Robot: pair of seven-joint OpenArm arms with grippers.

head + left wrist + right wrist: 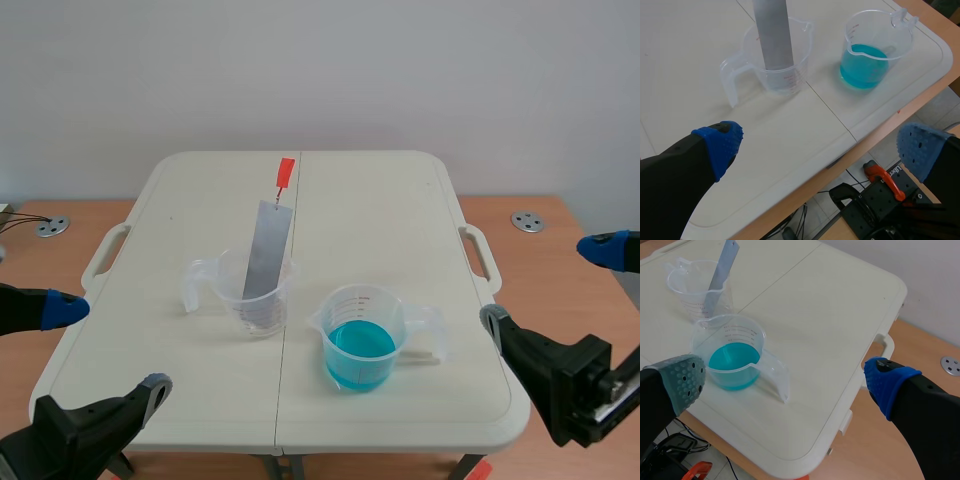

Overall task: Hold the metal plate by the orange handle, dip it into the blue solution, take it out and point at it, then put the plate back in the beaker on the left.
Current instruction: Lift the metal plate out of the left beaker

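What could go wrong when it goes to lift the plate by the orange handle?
The metal plate leans tall in the clear beaker; a sideways pull on the orange handle may tip it. The beaker of blue solution stands close, so the swinging plate might knock it and spill.

Surface [380, 230]: cream folding top, centre seam, moulded carry handle at the left edge [105, 252] and right edge [478, 255]. Beneath: wooden desk [540, 270], two round metal discs [527, 221]. Behind: plain pale wall [320, 70].

Metal plate [772, 35] top, orange handle [286, 172] cut off in wrist views.
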